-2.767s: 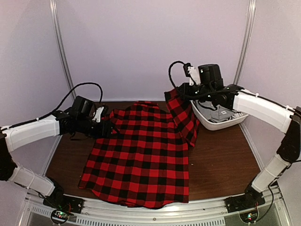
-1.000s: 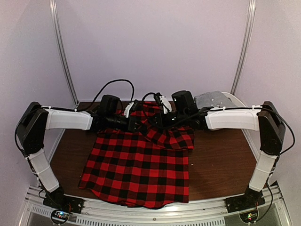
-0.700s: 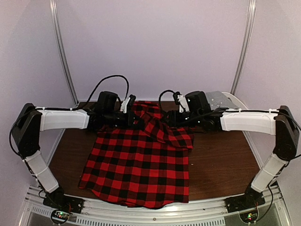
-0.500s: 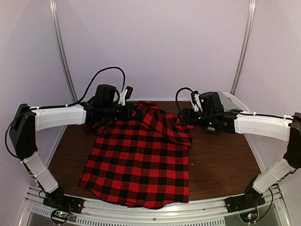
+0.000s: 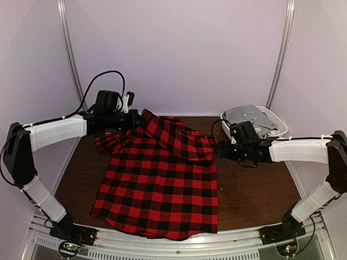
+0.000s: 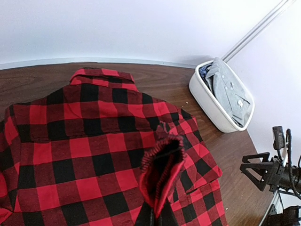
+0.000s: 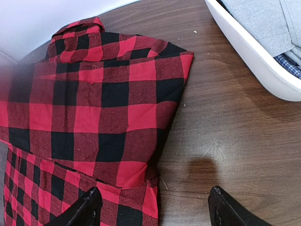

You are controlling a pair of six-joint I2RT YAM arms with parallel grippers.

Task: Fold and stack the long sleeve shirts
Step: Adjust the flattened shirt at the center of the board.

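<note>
1. Red-and-black checked flannel shirt (image 5: 162,184) lies spread on the brown wooden table (image 5: 255,189), with its collar toward the back wall and its hem toward the arm bases.
2. One sleeve (image 5: 187,142) lies folded diagonally across the upper body of the shirt.
3. Left gripper (image 5: 136,120) is clamped on a bunched fold of the shirt's cloth at the back left and holds it raised off the table.
4. Right gripper (image 7: 156,209) has its jaws spread wide and grasps nothing; it sits low over the table, just beside the shirt's right edge.
5. White bin (image 5: 277,128) in the back right corner holds a grey garment (image 5: 249,115).
</note>
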